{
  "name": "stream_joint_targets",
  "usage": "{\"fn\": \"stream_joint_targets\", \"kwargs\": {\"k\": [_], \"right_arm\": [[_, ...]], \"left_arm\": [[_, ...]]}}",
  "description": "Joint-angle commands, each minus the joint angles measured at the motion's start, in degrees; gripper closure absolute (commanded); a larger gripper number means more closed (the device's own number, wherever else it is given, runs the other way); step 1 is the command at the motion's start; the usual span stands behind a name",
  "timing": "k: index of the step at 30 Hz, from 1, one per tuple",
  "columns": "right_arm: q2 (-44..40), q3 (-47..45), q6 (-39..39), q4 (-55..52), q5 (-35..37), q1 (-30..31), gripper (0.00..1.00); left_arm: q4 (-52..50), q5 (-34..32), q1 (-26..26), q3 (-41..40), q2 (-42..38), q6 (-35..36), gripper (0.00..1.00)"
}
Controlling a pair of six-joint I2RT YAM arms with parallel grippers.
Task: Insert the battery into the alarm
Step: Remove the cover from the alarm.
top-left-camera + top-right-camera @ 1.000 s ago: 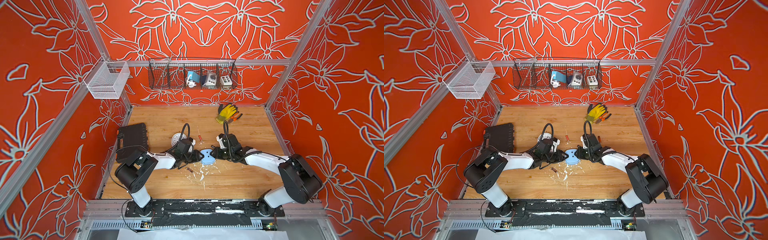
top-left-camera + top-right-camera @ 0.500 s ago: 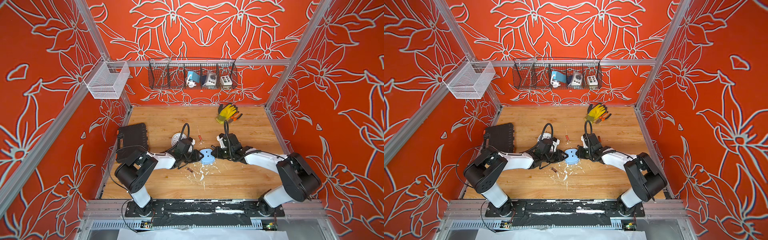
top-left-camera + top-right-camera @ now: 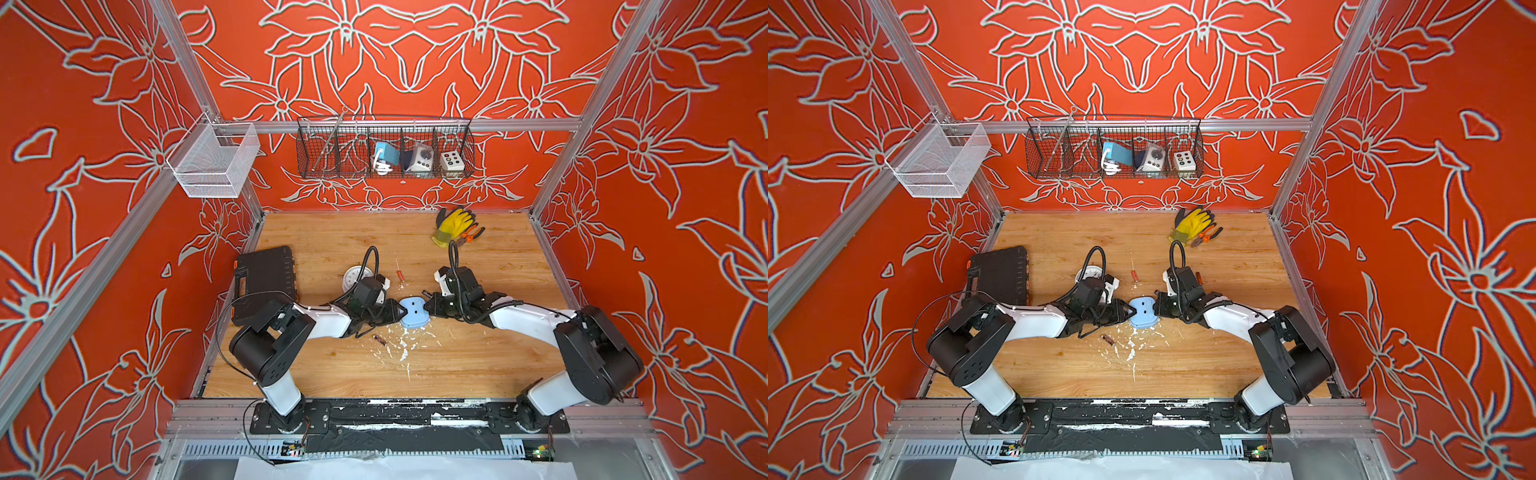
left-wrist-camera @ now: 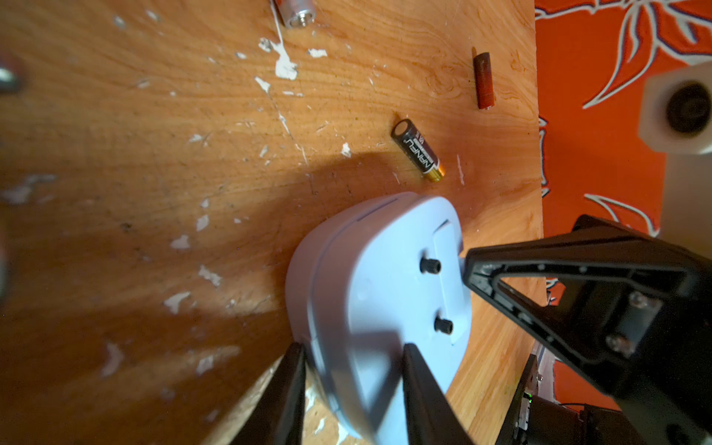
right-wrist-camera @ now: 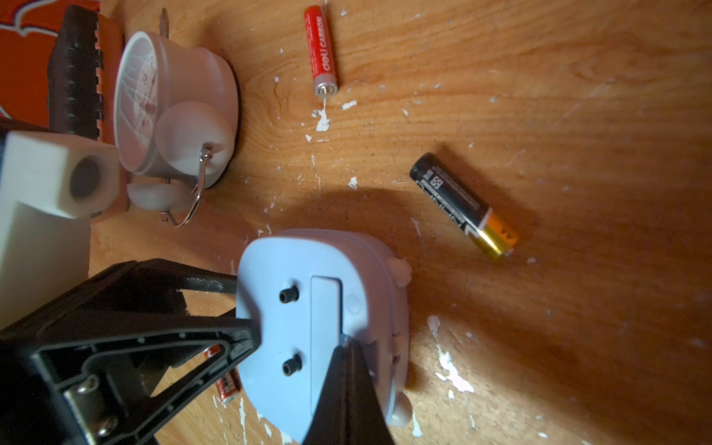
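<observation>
Centrally, left gripper (image 4: 350,354) clamped the blue alarm clock (image 4: 370,277) by its edge. Right gripper (image 5: 346,346), jaws together, sat tip-first at the battery cover (image 5: 325,308). Black AA battery (image 5: 462,204) lay loose just beside the clock, upper right of that gripper. Count: one black and three red batteries (image 5: 321,50); two clocks, one a white alarm clock (image 5: 173,108). Scuffed wooden tabletop (image 3: 457,365), red floral walls (image 3: 415,62).

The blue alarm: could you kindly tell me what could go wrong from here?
1. The shut right claw has its tip at the edge of the battery cover; it may slip off instead of prying.
2. The left claw grips only the rim of the blue alarm, so pushing may twist it loose.
</observation>
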Motion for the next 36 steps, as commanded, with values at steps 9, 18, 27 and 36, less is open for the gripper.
{"fn": "stream_joint_targets", "kwargs": {"k": [9, 18, 27, 36], "right_arm": [[-2.72, -0.96, -0.06, -0.89, 2.35, 0.87, 0.99], [-5.49, -1.79, -0.50, -1.24, 5.76, 0.62, 0.81], [-2.09, -0.84, -0.10, -0.21, 1.82, 0.44, 0.75], [-0.49, -0.24, -0.25, 0.35, 0.93, 0.51, 0.80]], "left_arm": [[-6.16, -1.76, -0.48, 0.26, 1.49, 1.23, 0.66], [-6.34, -1.88, -0.43, 0.48, 1.71, 1.32, 0.66], [-6.30, -1.85, -0.43, 0.26, 1.71, 1.41, 0.66], [-6.42, -1.94, -0.48, 0.07, 1.49, 1.40, 0.66]]}}
